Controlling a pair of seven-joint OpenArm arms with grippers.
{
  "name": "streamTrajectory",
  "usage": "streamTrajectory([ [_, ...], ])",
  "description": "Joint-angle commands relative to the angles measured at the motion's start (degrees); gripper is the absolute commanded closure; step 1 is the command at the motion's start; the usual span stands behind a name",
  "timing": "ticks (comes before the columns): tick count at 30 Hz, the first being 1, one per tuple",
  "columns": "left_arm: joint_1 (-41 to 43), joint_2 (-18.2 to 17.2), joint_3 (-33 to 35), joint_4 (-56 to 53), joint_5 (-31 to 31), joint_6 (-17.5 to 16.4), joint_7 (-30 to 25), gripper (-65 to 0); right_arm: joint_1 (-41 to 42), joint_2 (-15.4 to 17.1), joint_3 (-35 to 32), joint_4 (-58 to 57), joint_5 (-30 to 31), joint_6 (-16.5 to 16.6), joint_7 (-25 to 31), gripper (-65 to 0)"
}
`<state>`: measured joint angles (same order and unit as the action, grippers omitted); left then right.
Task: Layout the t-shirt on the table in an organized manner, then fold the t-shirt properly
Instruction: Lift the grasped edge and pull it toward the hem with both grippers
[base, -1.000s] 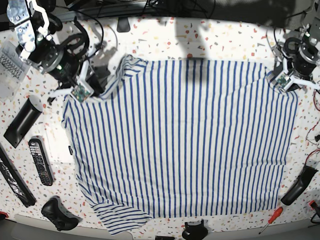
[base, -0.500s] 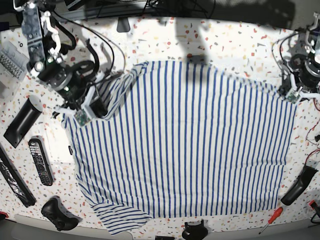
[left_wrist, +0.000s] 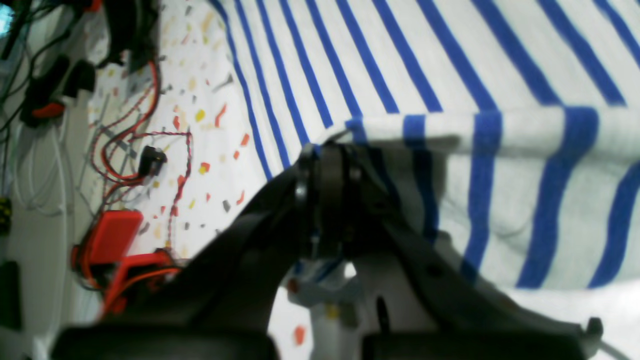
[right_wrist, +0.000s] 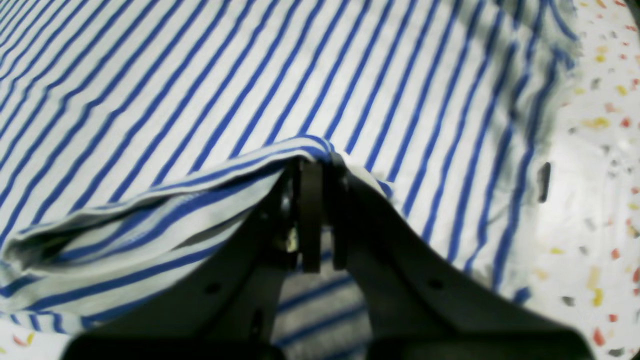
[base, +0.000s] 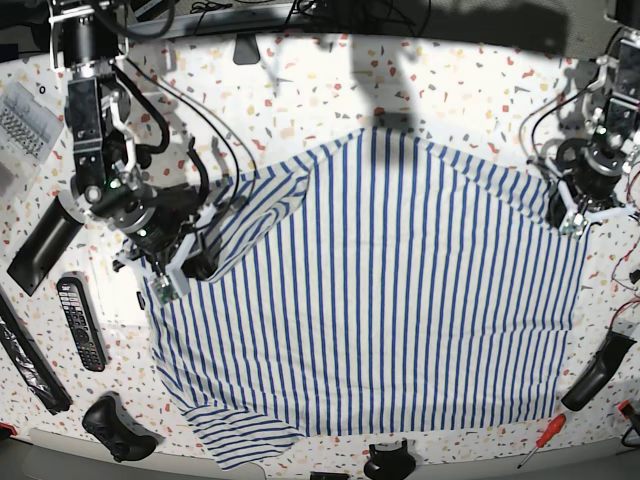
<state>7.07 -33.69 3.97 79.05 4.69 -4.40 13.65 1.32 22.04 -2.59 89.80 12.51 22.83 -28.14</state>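
Across the speckled terrazzo table (base: 450, 80): white blue-striped cloth t-shirt (base: 380, 300), spread flat, far edge lifted. Left gripper (left_wrist: 325, 200) and right gripper (right_wrist: 312, 215) clamped on far corners. Fold apparently underway; next, carry edge toward near side evenly.

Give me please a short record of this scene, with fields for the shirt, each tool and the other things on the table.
shirt: striped t-shirt, mostly flat on the table, top edge lifted at both corners
left tool: shut on the t-shirt, at one top corner
right tool: shut on the t-shirt, at the other top corner
other items: remote, game controller, screwdriver, near the table's edges
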Motion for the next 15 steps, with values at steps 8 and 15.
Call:
streamTrajectory([
  [8,-8.4,1.2,-0.5,-6.4,0.1,3.4,0.9,0.0,5.3,0.6,0.3,0.7,-2.5,-3.0,1.1,0.0],
  [15,-12.1,1.3,-0.5,-8.9,0.1,3.4,0.9,0.0,9.2,0.6,0.3,-1.7,-2.5,-4.4,1.6,0.0],
])
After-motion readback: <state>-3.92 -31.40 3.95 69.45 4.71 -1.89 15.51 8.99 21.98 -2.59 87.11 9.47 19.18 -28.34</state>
